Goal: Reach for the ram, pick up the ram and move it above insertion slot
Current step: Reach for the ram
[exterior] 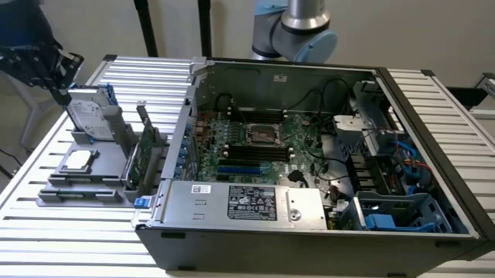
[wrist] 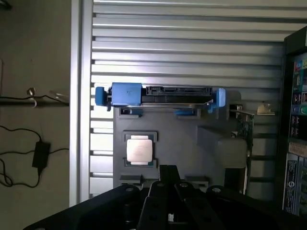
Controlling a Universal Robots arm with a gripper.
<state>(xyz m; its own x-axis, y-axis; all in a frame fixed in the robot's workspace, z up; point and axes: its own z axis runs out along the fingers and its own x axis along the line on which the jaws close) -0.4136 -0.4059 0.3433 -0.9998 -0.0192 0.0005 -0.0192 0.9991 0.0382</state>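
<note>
— Where is the ram?

— As far as I can make out, the ram (exterior: 81,194) is the thin dark strip set on edge across the near end of the gray holder (exterior: 104,152). That is on the exterior view's left, outside the computer case (exterior: 309,243).

— And the end effector?

— In the wrist view the end effector (wrist: 168,175) hangs above that same end of the holder, and its dark body covers the part beyond the processor chip (wrist: 139,149). It is together.

— What else sits in the holder?

— The processor chip lies flat at mid-holder. The hard drive (exterior: 89,113) with blue rails stands at the far end. The green card (exterior: 141,153) stands on edge along the side toward the case.

— The insertion slots?

— The insertion slots (exterior: 259,152) are long and black. They lie beside the socket on the board inside the open case, well apart from the ram. Holder and case both rest on the slatted table (exterior: 77,243).
</note>
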